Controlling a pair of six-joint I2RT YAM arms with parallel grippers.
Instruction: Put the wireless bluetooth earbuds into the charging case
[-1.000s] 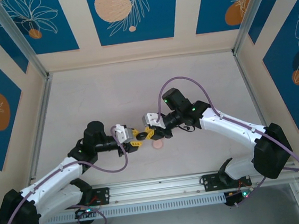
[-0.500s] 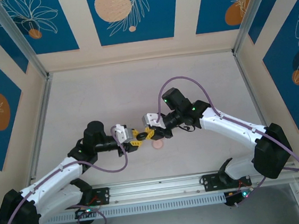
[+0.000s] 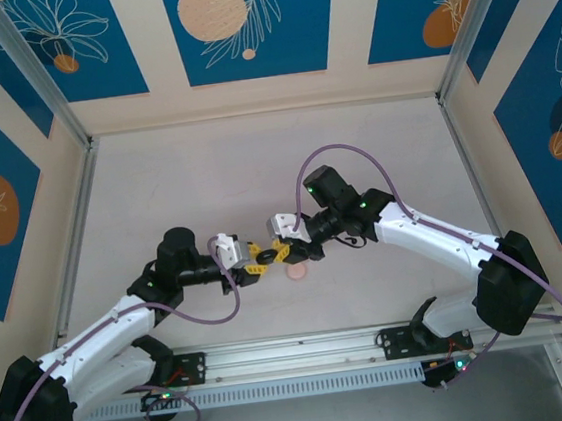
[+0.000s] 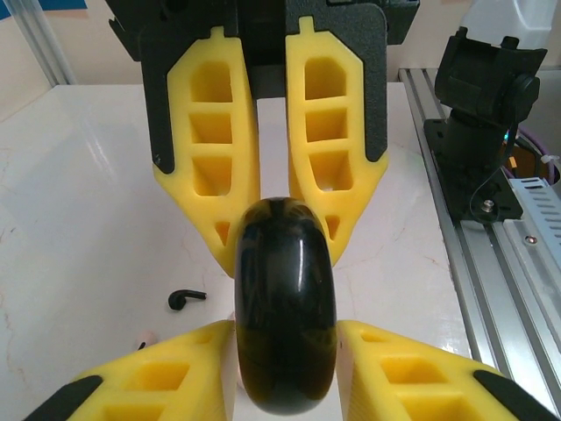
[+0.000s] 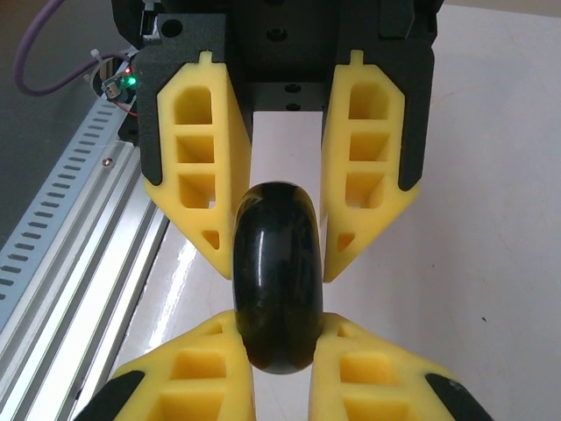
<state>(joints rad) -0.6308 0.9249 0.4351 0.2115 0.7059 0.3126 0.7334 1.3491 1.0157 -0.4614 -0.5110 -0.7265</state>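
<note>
A glossy black round charging case [image 4: 285,281] hangs edge-on above the table between my two grippers, which face each other tip to tip. My left gripper [image 4: 285,331] is closing on its near edge, the yellow pads not yet pressed against it. From the other side my right gripper [image 5: 280,323] is shut on the same case [image 5: 276,254]. In the top view the left gripper [image 3: 253,266] and right gripper [image 3: 283,251] meet at the table's middle with the case [image 3: 269,257] between them. One black earbud [image 4: 186,298] lies on the white table below and to the left.
A pale pink round case [image 3: 297,272] lies on the table just under the right gripper. An aluminium rail [image 3: 296,352] runs along the near edge with both arm bases on it. Patterned walls [image 3: 242,34] close in the back and sides.
</note>
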